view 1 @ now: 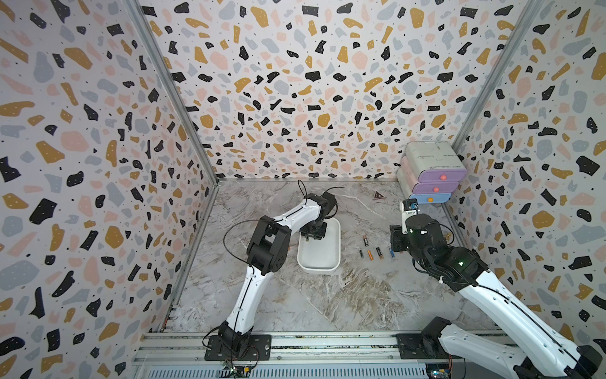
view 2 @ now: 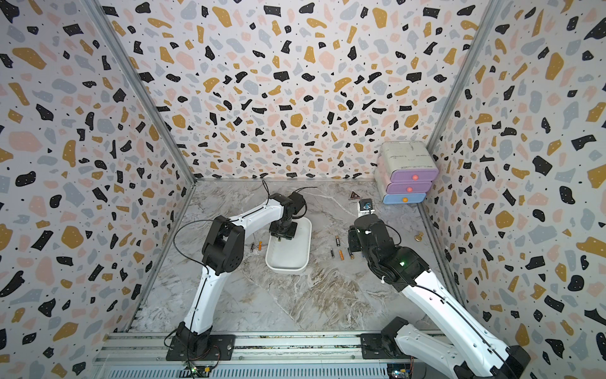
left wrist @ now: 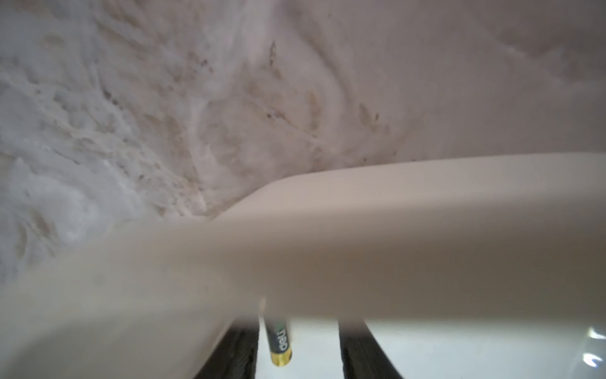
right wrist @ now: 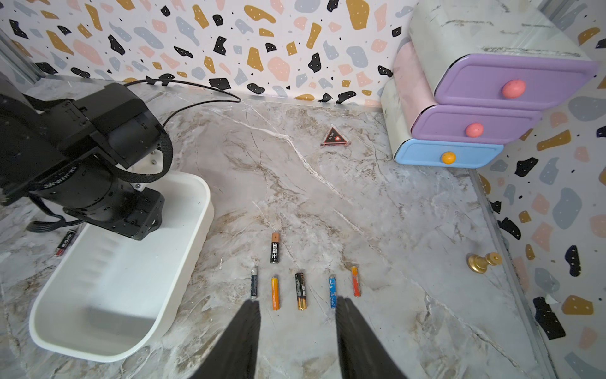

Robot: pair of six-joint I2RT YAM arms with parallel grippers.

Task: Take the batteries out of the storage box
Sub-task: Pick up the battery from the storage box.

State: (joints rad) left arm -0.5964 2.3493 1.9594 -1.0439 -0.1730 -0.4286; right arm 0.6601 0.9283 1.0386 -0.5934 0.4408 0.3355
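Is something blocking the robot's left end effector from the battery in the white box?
Nothing visible does. In the left wrist view the battery sits right between the open fingers of the left end effector, inside the storage box. Only the box's wall rises beside it, so it probably has to be lifted over that.

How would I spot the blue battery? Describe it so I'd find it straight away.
Find the white storage box on the marble table. Beside it, toward the pastel drawer unit, lies a row of five batteries. The blue battery is the only blue one, between a black-and-gold battery and a red-orange battery.
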